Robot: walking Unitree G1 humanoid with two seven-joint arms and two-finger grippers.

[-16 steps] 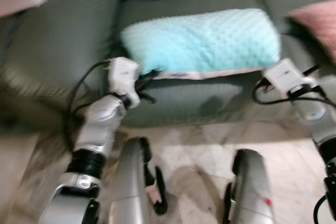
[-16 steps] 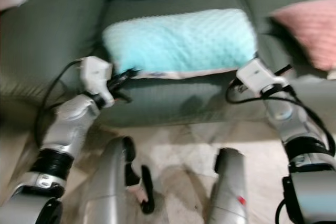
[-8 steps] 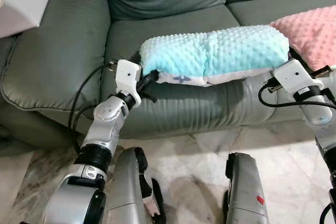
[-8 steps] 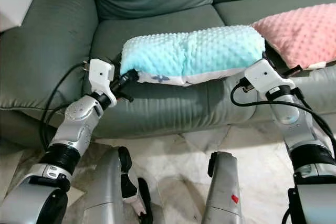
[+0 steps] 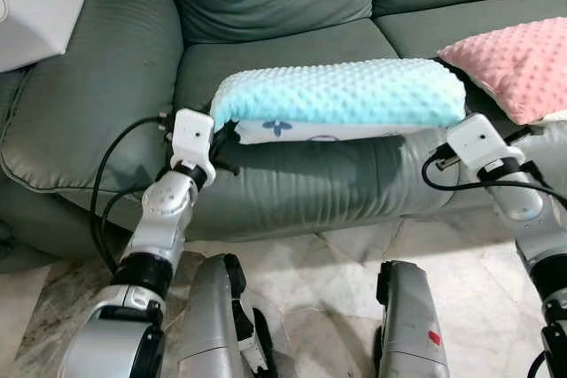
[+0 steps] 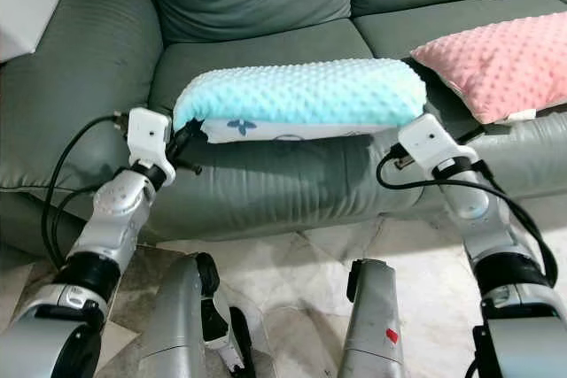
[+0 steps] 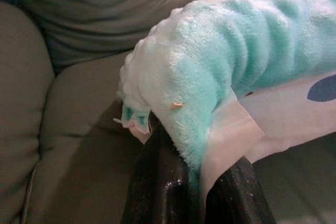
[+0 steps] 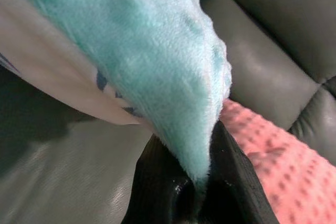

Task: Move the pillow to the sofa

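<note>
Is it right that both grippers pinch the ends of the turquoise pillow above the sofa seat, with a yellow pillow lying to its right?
Not quite: the pillow on the right is pink, as the left eye view shows. The left gripper and right gripper do pinch the turquoise pillow above the sofa seat.

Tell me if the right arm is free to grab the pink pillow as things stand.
Probably not: the right gripper is shut on the turquoise pillow end, though the pink pillow lies close beside it.
</note>
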